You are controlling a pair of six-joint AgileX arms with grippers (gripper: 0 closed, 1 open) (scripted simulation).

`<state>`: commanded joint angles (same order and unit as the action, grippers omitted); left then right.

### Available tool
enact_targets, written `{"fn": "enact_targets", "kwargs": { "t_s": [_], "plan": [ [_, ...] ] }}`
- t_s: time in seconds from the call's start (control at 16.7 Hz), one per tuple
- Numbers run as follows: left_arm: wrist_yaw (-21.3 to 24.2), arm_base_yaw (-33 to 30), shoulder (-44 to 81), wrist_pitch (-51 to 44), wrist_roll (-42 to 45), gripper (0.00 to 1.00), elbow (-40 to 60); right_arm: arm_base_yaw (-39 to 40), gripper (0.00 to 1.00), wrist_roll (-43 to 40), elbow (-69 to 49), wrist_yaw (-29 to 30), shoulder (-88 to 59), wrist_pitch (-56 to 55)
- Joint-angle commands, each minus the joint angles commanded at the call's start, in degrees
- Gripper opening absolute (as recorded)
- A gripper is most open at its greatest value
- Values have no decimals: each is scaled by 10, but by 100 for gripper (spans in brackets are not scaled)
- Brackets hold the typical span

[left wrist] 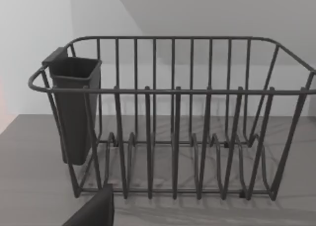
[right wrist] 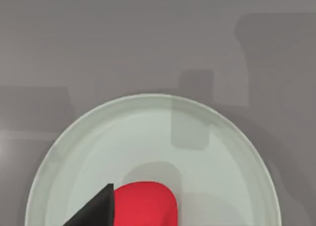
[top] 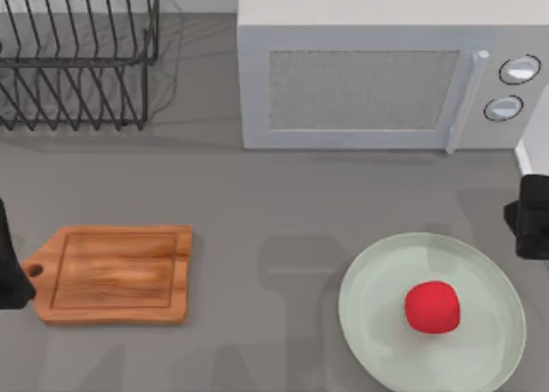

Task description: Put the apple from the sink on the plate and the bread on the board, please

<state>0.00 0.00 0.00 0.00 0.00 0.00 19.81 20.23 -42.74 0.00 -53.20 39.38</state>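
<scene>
Top view: right arm (top: 532, 216) parked at the table's right edge, 3 o'clock, finger state impossible to tell; left arm (top: 10, 259) at the left edge, 9 o'clock, touching the cutting board's (top: 116, 274) handle end in the picture, grip likewise unreadable; apple (top: 431, 307) resting on the pale green plate (top: 377, 272) toward 5 o'clock, near the right arm; microwave (top: 377, 83) at 12 o'clock.

Left wrist view: facing a wire dish rack (left wrist: 173, 132) with a dark cutlery cup (left wrist: 74, 107); one dark fingertip (left wrist: 94, 211) visible.

Right wrist view: looking down on the plate (right wrist: 148, 132); apple (right wrist: 145, 203) just beside a dark fingertip (right wrist: 96, 208).
</scene>
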Motion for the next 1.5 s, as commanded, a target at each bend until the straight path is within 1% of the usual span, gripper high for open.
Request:
{"fn": "enact_targets", "kwargs": {
  "t_s": [0.36, 0.6, 0.78, 1.2, 1.38, 1.5],
  "plan": [
    [0, 0, 0, 0, 0, 100, 0, -116, 100, -119, 259, 0, 351, -234],
    [0, 0, 0, 0, 0, 100, 0, -176, 100, -180, 387, 0, 490, -353],
    [0, 0, 0, 0, 0, 100, 0, -197, 100, -201, 426, 0, 530, -392],
    [-1, 1, 2, 0, 3, 100, 5, -198, 100, -202, 427, 0, 532, -394],
    [-4, 8, 33, -12, 23, 100, 45, -198, 100, -202, 427, 0, 532, -394],
    [-6, 14, 78, -36, 43, 100, 83, -198, 100, -202, 427, 0, 532, -394]
  ]
}}
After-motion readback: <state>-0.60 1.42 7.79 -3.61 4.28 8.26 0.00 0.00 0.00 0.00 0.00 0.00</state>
